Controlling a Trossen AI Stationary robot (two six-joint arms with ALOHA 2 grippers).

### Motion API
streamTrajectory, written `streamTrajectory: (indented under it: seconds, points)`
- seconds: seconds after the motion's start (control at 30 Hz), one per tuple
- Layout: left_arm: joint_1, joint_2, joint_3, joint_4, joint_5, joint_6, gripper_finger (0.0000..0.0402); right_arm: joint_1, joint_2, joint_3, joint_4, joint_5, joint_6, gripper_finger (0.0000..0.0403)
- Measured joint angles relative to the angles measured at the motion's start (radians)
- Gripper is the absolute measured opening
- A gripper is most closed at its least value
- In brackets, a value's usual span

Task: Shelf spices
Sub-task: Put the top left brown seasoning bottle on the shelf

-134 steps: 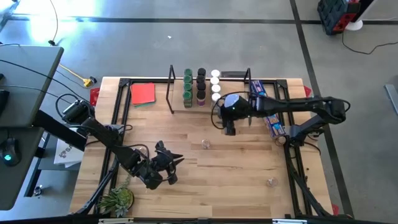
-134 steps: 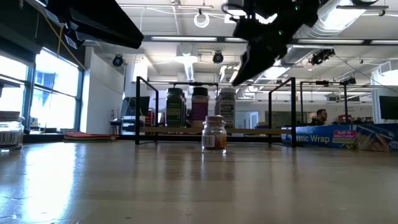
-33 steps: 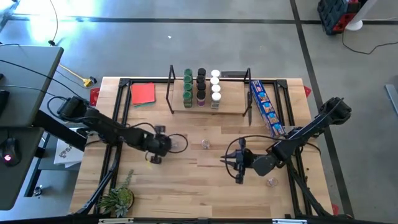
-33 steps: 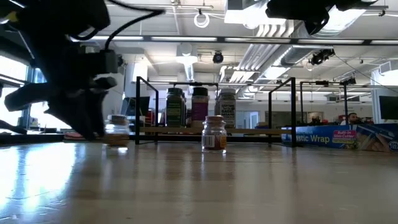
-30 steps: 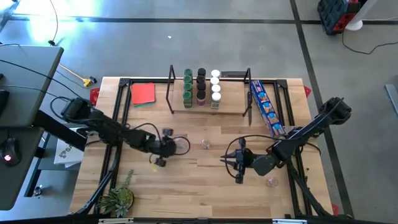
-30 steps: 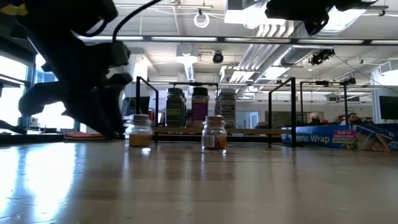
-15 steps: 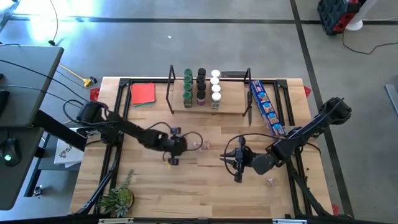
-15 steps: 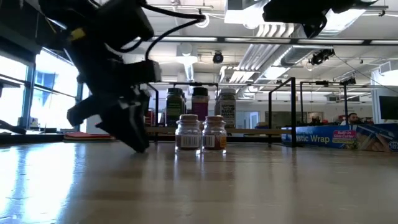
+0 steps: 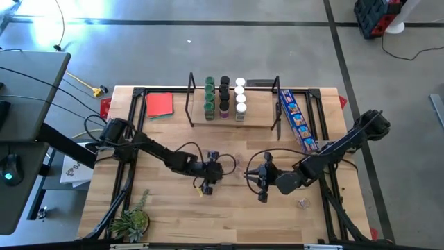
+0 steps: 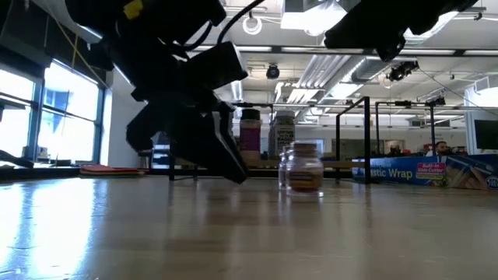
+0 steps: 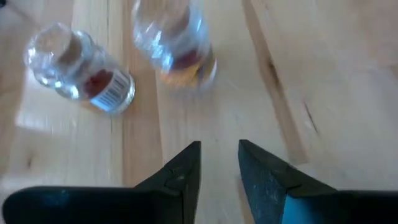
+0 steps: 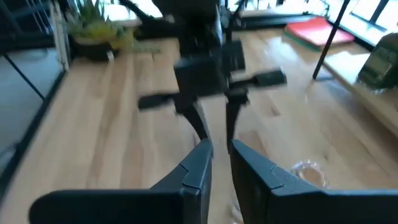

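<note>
You see two clear glass jars point(image 11: 81, 71) with reddish-orange contents standing close together mid-table on the pale wood table point(image 9: 229, 208). The left gripper point(image 9: 220, 169) is just beside them, fingers nearly closed with a narrow empty gap. The right gripper point(image 9: 251, 176) faces it, fingers likewise nearly closed on nothing. The shelf point(image 9: 232, 118), a light board with thin black end frames, carries rows of green-, black- and white-lidded jars. Since half a second ago, the left gripper has pushed further right, toward the right gripper.
</note>
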Motion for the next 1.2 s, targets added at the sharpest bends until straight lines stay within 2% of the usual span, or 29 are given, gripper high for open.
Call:
streamTrajectory:
  seconds: [0.1, 0.2, 0.37, 0.5, 0.77, 0.87, 1.07, 1.2]
  points:
    - [-0.047, -0.024, 0.004, -0.069, -0.045, -0.105, 0.0103, -0.022, 0.007, 0.000, -0.009, -0.071, -0.002, 0.0085]
    - [-0.094, -0.029, 0.003, -0.157, -0.102, -0.214, 0.0103, -0.050, 0.020, 0.000, -0.037, -0.124, -0.012, 0.0128]
    - [-0.163, -0.026, 0.003, -0.228, -0.198, -0.347, 0.0103, -0.103, 0.079, -0.002, -0.063, -0.124, -0.051, 0.0207]
    - [-0.205, -0.022, 0.003, -0.225, -0.261, -0.398, 0.0103, -0.138, 0.165, -0.003, -0.030, -0.115, -0.051, 0.0240]
    - [-0.235, -0.019, 0.003, -0.222, -0.318, -0.419, 0.0103, -0.160, 0.291, -0.004, 0.049, -0.143, -0.022, 0.0241]
    - [-0.235, -0.019, 0.003, -0.220, -0.329, -0.419, 0.0103, -0.159, 0.301, -0.004, 0.050, -0.143, -0.001, 0.0224]
    - [-0.235, -0.019, 0.003, -0.203, -0.330, -0.419, 0.0103, -0.150, 0.297, -0.001, 0.077, -0.143, 0.021, 0.0160]
    - [-0.235, -0.019, 0.003, -0.200, -0.330, -0.419, 0.0103, -0.142, 0.293, 0.037, 0.064, -0.142, 0.024, 0.0160]
